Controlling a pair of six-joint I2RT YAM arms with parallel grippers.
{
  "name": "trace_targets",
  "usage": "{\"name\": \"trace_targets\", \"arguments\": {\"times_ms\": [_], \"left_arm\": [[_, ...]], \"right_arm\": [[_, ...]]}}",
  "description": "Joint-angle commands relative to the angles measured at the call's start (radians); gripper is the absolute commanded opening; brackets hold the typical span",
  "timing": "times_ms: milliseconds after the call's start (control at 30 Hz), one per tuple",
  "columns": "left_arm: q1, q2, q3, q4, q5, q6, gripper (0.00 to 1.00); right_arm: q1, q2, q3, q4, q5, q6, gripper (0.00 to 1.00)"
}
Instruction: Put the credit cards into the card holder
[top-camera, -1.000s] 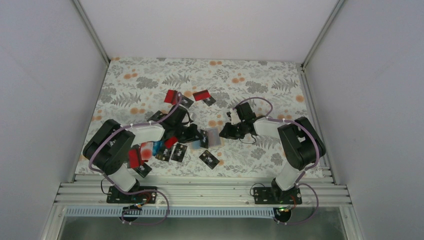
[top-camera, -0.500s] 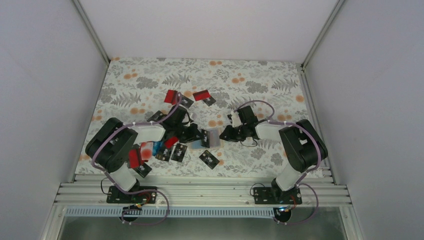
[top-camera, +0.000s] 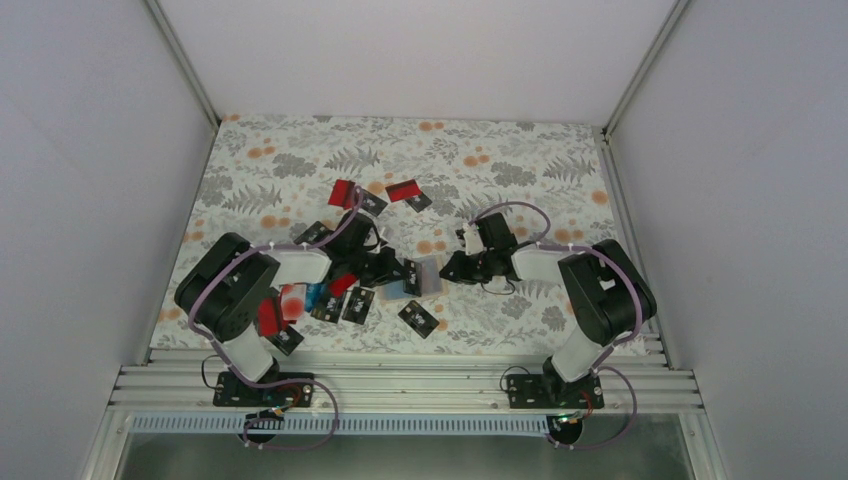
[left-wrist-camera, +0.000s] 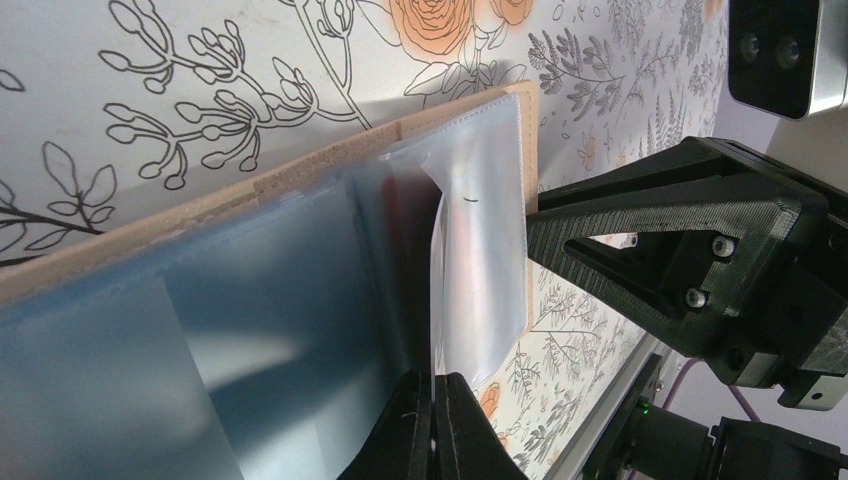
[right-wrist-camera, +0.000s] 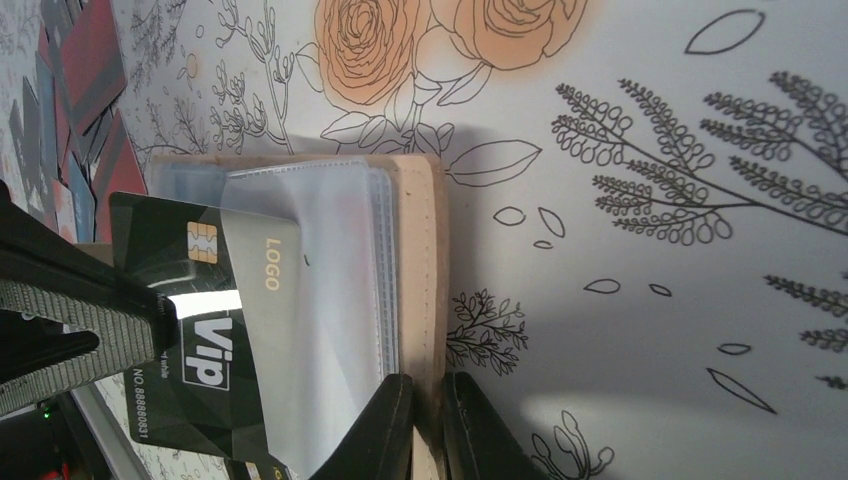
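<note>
The card holder (top-camera: 428, 275) lies open on the floral cloth, tan outside (right-wrist-camera: 412, 230) with clear grey-blue pockets (left-wrist-camera: 300, 300). My right gripper (top-camera: 456, 268) is shut on the holder's tan right edge, its jaws (right-wrist-camera: 430, 425) pinching that edge. My left gripper (top-camera: 398, 270) is shut on a black credit card with a chip and "VIP" lettering (right-wrist-camera: 190, 340). The card is partly under a clear pocket sheet of the holder. In the left wrist view the gripper (left-wrist-camera: 432, 425) clamps the card, which shows edge-on (left-wrist-camera: 433, 330). The right gripper's fingers (left-wrist-camera: 640, 250) are closed on the holder's edge.
Loose cards lie on the cloth: red ones (top-camera: 343, 192) (top-camera: 403, 190) at the back, black ones (top-camera: 420, 318) (top-camera: 357, 304) near the front, and red and blue ones (top-camera: 270, 315) under the left arm. The aluminium rail (top-camera: 400, 385) runs along the near edge.
</note>
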Motion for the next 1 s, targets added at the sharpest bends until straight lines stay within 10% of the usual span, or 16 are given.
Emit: {"name": "trace_targets", "arguments": {"times_ms": [0,967], "left_arm": [[0.007,0.033,-0.004,0.051,0.002,-0.021,0.02],[0.019,0.061,-0.045,0.152,0.079,-0.055,0.03]], "right_arm": [[0.014,0.026,-0.071,-0.092,0.012,0.010,0.11],[0.042,0.028,-0.092,-0.071,0.008,0.036,0.11]]}}
